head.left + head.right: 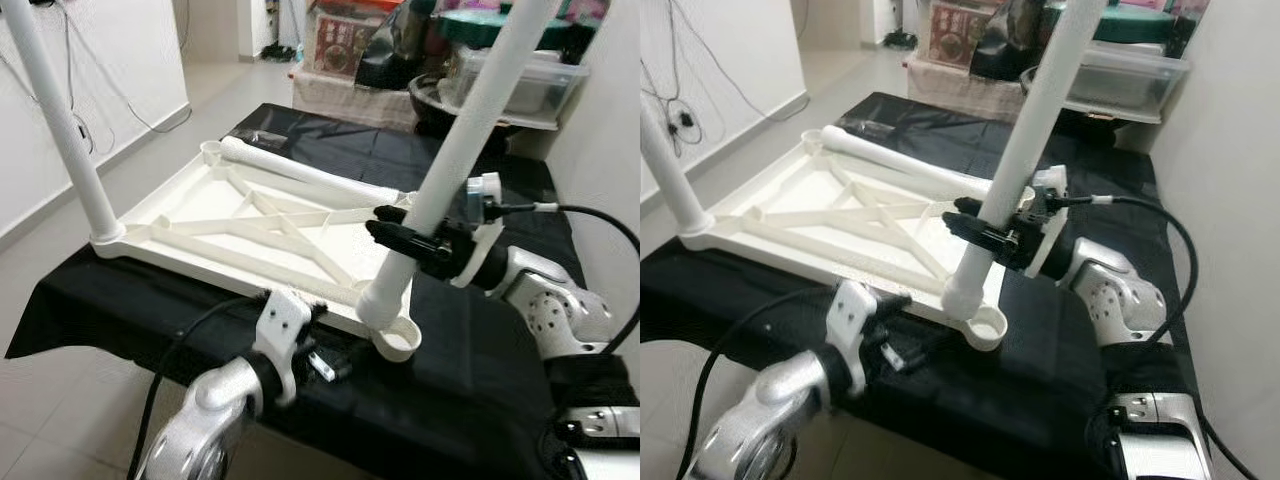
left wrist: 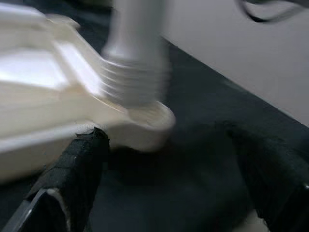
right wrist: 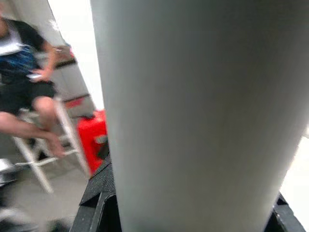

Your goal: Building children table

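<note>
The white table top lies upside down on a black cloth. One white leg stands upright in its near left corner socket. A second leg lies along the far edge. My right gripper is shut on a third leg, which leans to the right, its threaded lower end at the near right corner socket. My left gripper hovers open at the table top's front edge, just left of that socket, with its fingers spread wide and holding nothing.
The black cloth covers the low work surface, and tiled floor lies to the left. Storage boxes and a bin crowd the back right. A white wall is close on the right. A person sits on a stool nearby.
</note>
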### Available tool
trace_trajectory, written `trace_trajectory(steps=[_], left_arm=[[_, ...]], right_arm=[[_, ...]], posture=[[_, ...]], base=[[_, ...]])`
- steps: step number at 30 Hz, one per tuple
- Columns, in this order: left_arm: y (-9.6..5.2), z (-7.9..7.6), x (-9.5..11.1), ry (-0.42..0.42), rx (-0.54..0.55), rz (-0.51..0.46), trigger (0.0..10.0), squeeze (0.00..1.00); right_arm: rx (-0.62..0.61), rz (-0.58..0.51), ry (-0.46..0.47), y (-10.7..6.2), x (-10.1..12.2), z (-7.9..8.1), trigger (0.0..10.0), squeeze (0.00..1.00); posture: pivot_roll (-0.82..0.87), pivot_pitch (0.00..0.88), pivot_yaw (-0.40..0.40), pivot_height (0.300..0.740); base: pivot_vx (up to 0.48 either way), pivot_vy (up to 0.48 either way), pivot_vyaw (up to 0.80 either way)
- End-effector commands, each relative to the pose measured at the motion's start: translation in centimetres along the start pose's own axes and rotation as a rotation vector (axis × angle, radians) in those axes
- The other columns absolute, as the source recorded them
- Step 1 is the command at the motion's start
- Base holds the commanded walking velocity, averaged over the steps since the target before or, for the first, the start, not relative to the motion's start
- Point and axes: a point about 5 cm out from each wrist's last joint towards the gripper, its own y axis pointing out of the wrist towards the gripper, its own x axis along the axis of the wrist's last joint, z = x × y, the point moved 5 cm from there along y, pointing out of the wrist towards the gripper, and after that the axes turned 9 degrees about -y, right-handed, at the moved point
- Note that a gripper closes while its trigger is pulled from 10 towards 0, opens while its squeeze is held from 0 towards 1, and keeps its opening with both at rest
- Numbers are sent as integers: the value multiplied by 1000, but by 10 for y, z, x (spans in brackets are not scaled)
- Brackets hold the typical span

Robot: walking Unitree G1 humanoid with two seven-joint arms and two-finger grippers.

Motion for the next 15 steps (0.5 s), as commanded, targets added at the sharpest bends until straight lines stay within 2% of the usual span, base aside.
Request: trace_trajectory(steps=[1, 7, 11, 13, 15], left_arm=[[-4, -7, -4, -1, -18, 32, 10000, 0], [-14, -2, -5, 41, 24, 54, 10000, 0], [-17, -4, -4, 43, 23, 56, 10000, 0], [-26, -7, -4, 43, 23, 78, 10000, 0], [-26, -7, -4, 43, 23, 78, 10000, 0]], right_arm=[[-19, 7, -50, -5, 3, -6, 10000, 0], [11, 26, -96, -9, -1, -3, 10000, 0], [25, 20, -94, -11, 0, -1, 10000, 0], [80, -8, -73, -18, 4, 4, 10000, 0], [80, -8, -73, -18, 4, 4, 10000, 0]], posture=[[118, 162, -85, 740], [137, 190, -74, 740], [142, 205, -70, 740], [154, 225, -56, 740], [154, 225, -56, 740]], base=[[0, 0, 0], [0, 0, 0], [0, 0, 0], [0, 0, 0], [0, 0, 0]])
